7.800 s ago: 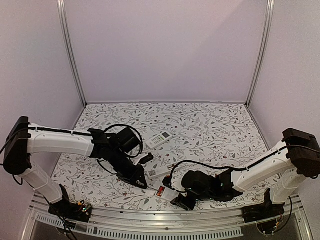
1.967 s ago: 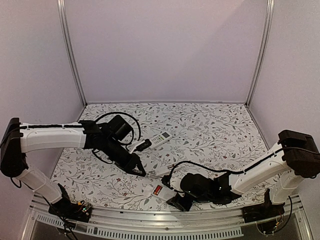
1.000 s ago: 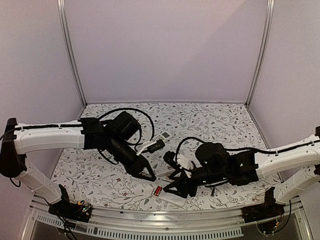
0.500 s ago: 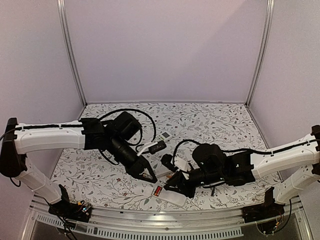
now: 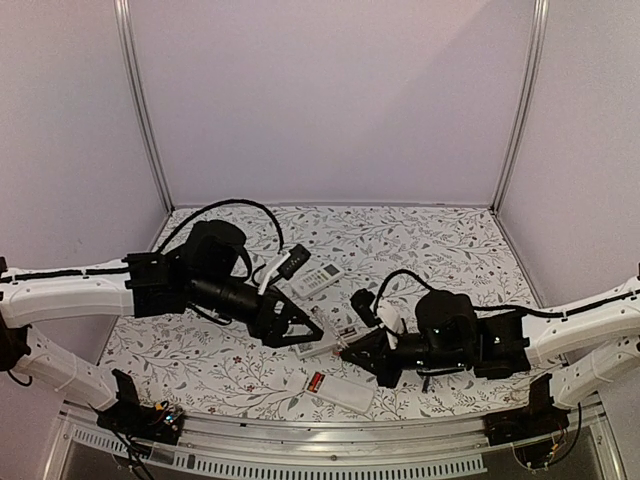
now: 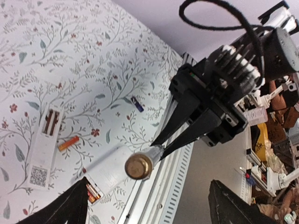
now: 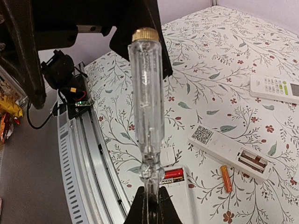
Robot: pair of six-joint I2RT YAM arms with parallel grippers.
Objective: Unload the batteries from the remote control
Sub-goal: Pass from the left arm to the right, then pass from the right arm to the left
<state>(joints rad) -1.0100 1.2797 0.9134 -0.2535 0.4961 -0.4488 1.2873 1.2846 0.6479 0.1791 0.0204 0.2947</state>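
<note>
My left arm [image 5: 70, 295] stretches in low from 9 o'clock. The left gripper [image 5: 303, 332] points toward 4 o'clock with its jaws spread wide. My right arm [image 5: 585, 318] comes from 3 o'clock. The right gripper [image 7: 149, 205] aims at 9 o'clock, pinched tight on a clear-handled screwdriver [image 7: 147, 93].

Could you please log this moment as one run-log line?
right gripper shut on clear screwdriver | left gripper open | orange battery loose on table

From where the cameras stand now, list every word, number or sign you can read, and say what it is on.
No text is legible.
QR code on white remote: pattern only.
Keypad remote: button marks too small.
Batteries: print blurred.
Screwdriver: no print legible.
</note>
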